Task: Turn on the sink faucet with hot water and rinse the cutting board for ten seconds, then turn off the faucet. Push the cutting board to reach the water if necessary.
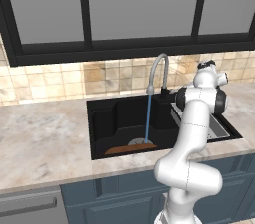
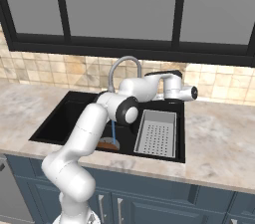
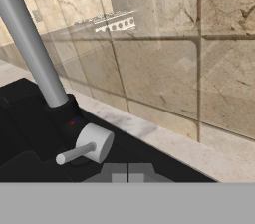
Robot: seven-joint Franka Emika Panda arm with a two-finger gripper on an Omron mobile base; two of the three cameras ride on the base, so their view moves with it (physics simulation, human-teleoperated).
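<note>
The sink faucet [image 1: 160, 64] curves over the black sink [image 1: 102, 118] with the water [image 1: 148, 118] running as a thin pale-blue stream. The stream lands on the right end of the orange-brown cutting board [image 1: 130, 148], which lies flat on the basin floor near the front wall. In the right base view the cutting board [image 2: 106, 144] is partly hidden behind my arm. My gripper [image 3: 128, 170] is shut and empty, just right of the faucet's dark base. The side lever [image 3: 82, 151] points toward me, a little ahead of the fingertips and apart from them. My gripper [image 2: 153, 74] sits behind the basin.
A grey perforated strainer tray [image 2: 157, 132] fills the right part of the sink. A grey drain disc [image 1: 137, 141] lies behind the board. The tiled backsplash [image 3: 164, 54] stands close behind the faucet. Marble counter [image 1: 45, 138] spreads on both sides.
</note>
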